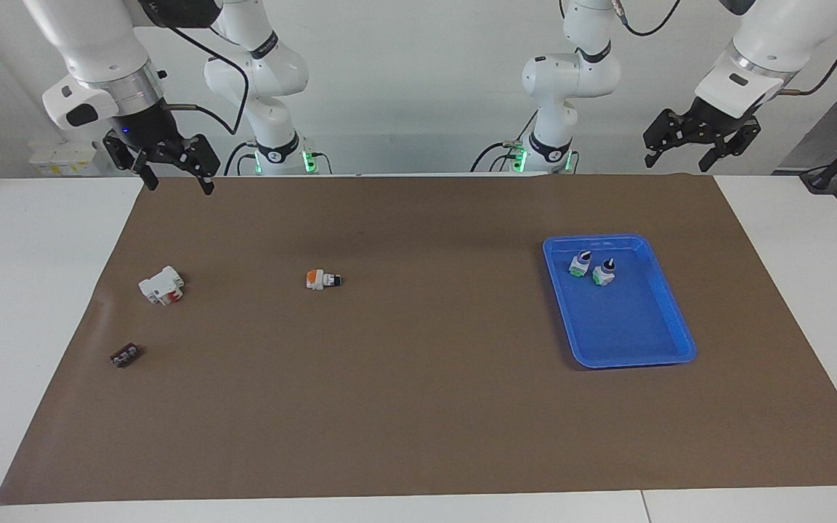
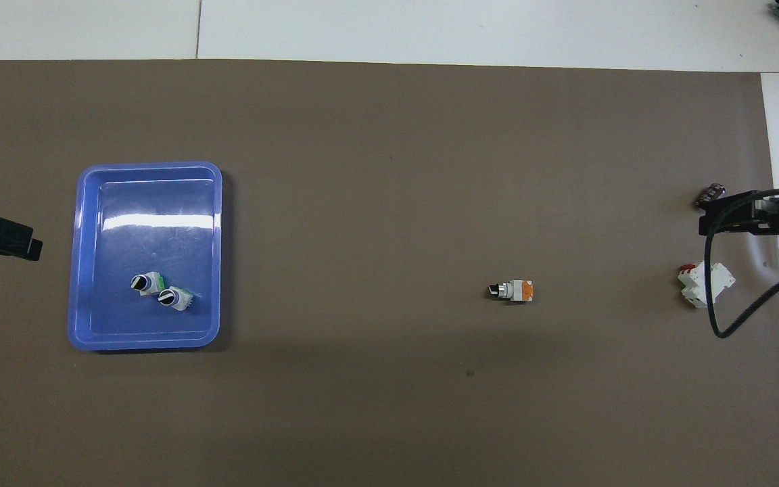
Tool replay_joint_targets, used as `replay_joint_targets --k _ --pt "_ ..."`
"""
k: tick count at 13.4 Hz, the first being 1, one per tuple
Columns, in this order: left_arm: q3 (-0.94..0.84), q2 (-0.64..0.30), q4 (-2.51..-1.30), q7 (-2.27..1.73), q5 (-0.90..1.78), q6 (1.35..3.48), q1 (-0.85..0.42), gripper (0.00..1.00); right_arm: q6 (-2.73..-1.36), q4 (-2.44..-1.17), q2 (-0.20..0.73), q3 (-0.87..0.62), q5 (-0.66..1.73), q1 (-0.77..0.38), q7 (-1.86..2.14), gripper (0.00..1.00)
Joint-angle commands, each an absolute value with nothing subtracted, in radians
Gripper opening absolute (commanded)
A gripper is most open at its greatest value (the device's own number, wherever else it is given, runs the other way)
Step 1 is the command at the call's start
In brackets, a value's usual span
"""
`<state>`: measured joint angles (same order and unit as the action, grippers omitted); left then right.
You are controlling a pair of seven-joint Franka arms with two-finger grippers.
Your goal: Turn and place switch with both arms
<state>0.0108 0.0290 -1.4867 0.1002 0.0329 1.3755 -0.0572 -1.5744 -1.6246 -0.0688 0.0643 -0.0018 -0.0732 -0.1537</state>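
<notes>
Both grippers hang raised over the edges of the brown mat, jaws spread and holding nothing. The right gripper (image 1: 171,171) is about midway along the mat's edge at the right arm's end; the left gripper (image 1: 702,145) is about midway along the matching edge at the left arm's end, near the blue tray (image 1: 669,301). Both arms wait.

The rotary selector switch (image 1: 322,279) to be handled lies on its side on the mat, about midway along the table, orange face of its base showing and black knob pointing toward the left arm's end. It is well apart from either gripper.

Risks, as judged: lying on its side, the small switch may roll or skid if the fingers close off-centre; a pinch on the knob alone could turn it unintended or let the body slip; a handover between arms could drop it. The right gripper could also mistake the white block with a red part (image 1: 162,285) for the target.

Count: three selector switches, one on the mat and two with green bases (image 1: 584,264) standing in the tray; one tray; one white block; one small black terminal strip (image 1: 126,355); two grippers.
</notes>
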Motion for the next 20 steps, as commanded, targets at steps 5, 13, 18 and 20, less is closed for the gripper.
replay_joint_targets --k 5,13,18,20 --pt "0.009 0.058 -1.52 0.097 0.028 1.381 -0.052 1.0 -1.583 -1.646 -0.086 0.061 -0.008 -0.071 -0.173 1.0" --pt "0.009 0.058 -1.52 0.097 0.028 1.381 -0.052 1.0 -1.632 -1.671 -0.101 0.057 -0.023 -0.095 -0.449 1.0" --pt "0.009 0.058 -1.52 0.097 0.028 1.381 -0.052 1.0 -1.663 -1.718 -0.084 0.051 -0.023 -0.12 -0.751 1.0" --pt "0.009 0.058 -1.52 0.097 0.028 1.381 -0.052 1.0 -1.762 -1.822 -0.098 0.051 -0.009 -0.132 -0.855 1.0"
